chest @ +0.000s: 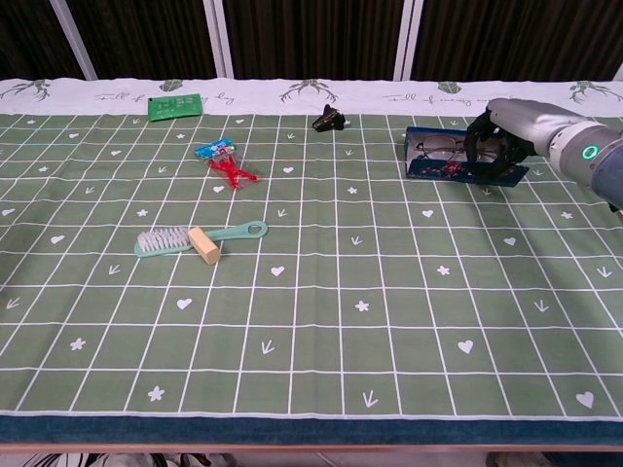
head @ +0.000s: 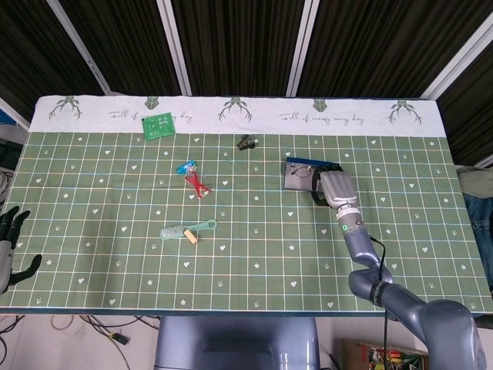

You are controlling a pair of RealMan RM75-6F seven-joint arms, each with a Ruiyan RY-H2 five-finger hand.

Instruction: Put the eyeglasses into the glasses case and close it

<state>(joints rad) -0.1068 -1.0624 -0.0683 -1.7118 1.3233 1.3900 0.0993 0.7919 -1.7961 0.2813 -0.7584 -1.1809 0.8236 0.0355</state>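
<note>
The blue glasses case (chest: 443, 165) lies open on the green cloth at the right back, and the eyeglasses (chest: 436, 148) rest inside it. My right hand (chest: 498, 134) curls its dark fingers over the case's right end and grips it. From the head view the case (head: 296, 176) shows a grey inside, with the right hand (head: 336, 189) covering its right part. My left hand (head: 11, 240) hangs off the table's left front corner, fingers apart and holding nothing.
A teal brush (chest: 195, 236) with a small wooden block (chest: 204, 246) lies left of centre. A red and blue small item (chest: 226, 161), a black clip (chest: 329, 120) and a green circuit board (chest: 175, 105) sit toward the back.
</note>
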